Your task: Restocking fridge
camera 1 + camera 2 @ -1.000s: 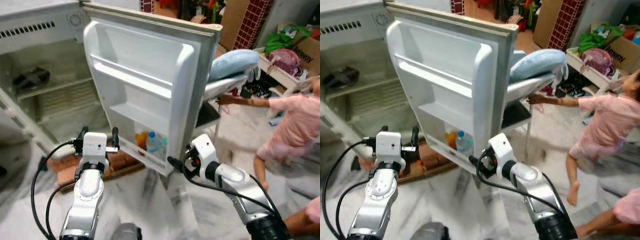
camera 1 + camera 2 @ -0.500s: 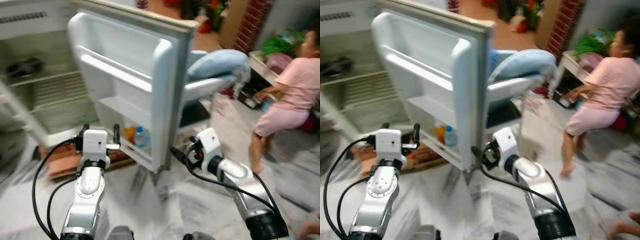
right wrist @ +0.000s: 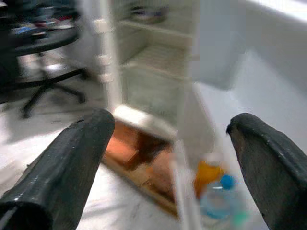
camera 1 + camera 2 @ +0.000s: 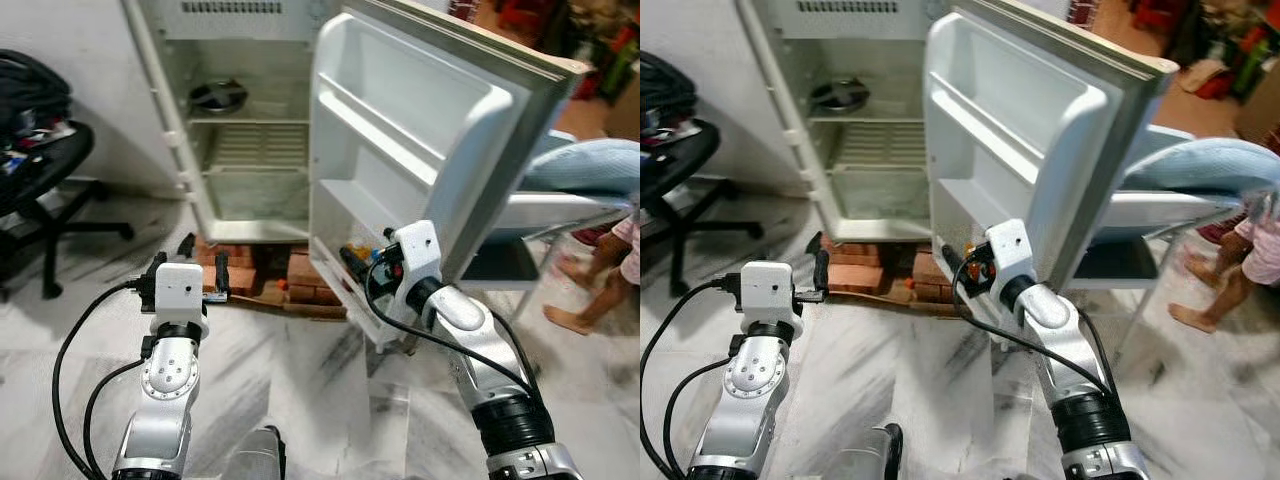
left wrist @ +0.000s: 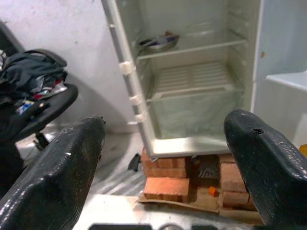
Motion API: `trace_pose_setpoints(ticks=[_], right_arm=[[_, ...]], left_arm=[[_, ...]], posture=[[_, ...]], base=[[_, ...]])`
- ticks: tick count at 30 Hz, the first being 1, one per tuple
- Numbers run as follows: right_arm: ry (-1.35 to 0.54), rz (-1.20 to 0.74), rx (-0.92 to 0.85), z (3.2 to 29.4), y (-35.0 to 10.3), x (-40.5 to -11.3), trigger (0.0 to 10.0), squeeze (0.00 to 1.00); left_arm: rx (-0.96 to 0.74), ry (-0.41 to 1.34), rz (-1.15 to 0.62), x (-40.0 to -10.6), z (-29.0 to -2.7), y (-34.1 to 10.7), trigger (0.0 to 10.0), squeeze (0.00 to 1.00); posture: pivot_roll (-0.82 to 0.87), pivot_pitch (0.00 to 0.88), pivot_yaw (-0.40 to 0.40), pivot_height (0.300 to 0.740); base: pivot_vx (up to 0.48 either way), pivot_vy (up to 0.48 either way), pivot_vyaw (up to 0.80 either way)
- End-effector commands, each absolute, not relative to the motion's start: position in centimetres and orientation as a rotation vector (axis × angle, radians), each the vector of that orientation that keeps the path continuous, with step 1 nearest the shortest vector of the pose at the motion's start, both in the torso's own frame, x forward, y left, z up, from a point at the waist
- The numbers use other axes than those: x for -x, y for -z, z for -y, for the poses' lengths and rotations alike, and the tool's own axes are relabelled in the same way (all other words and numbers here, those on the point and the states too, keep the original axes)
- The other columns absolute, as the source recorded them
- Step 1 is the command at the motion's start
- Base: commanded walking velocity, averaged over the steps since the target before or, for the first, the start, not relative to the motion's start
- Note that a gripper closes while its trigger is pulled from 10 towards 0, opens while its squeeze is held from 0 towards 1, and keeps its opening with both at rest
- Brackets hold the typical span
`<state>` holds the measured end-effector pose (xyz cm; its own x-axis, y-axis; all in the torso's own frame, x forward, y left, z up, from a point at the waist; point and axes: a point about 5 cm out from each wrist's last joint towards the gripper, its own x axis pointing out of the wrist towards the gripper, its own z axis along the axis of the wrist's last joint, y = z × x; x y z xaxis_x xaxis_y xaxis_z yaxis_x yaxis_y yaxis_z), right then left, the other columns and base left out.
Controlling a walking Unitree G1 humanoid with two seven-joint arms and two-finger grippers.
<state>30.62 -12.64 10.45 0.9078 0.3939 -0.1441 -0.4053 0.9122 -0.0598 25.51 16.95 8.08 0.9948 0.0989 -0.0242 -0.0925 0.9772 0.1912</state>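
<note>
1. Your view has swung since a second ago: the open fridge (image 4: 240, 130) now sits square ahead on its bricks (image 4: 290, 285), so you are better lined up for stocking.
2. Your left claw (image 4: 200, 262) hangs released, holding nothing, above the floor before the bricks.
3. Your right claw (image 4: 958, 262) is spread wide, empty, at the door's (image 4: 420, 150) bottom shelf.
4. An orange bottle (image 3: 207, 176) and a water bottle (image 3: 221, 199) already stand there.
</note>
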Motion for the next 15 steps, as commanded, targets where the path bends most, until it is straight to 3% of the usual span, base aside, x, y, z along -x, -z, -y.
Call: trace_pose_setpoints(ticks=[1,11,15], right_arm=[[-0.26,-0.107,0.115,14.6,-10.6,-31.1,10.0,0.0],[-0.031,-0.13,0.119,18.0,-9.4,-30.6,10.0,0.0],[0.088,-0.101,-0.001,18.7,-10.1,-32.0,10.0,0.0]], left_arm=[[-0.183,-0.076,-0.066,-25.4,-16.8,-7.6,10.0,0.0],[-0.216,-0.056,-0.119,-25.1,-16.7,-6.8,10.0,0.0],[-0.226,-0.044,-0.182,-25.0,-16.7,-6.0,10.0,0.0]], posture=[[0.13,0.047,-0.004,0.74],[0.13,0.047,0.001,0.74],[0.12,0.047,0.006,0.74]], base=[[0.0,0.0,0.0],[0.0,0.0,0.0],[0.0,0.0,0.0]])
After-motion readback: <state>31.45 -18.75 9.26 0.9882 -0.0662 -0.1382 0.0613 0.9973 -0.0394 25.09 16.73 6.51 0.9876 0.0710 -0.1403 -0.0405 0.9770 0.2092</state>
